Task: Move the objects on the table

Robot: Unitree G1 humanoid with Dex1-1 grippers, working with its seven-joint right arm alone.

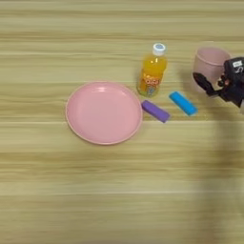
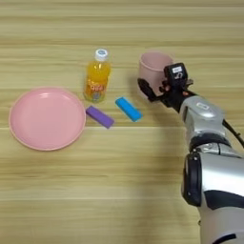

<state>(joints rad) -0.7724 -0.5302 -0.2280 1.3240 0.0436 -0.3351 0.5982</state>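
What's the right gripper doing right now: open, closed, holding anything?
Right gripper: at the pink cup, one black finger against its near side; whether it is open or gripping cannot be told.

Right arm [image 2: 209, 157]: forearm housing in silver-grey metal, smooth and rounded, built of stacked segments. A black band separates the upper segment from the larger lower one, and a black oval inset sits on the left flank of the lower segment. More black trim shows along the bottom right, near the picture's edge. A thin dark cable runs along the right side of the arm. Wrist section narrows into a black block carrying a small white label with dark markings on its top face; text not legible. Right gripper [image 2: 153, 93]: all black, matte; one finger [image 2: 145, 88] visible as a curved, blunt-tipped tongue.
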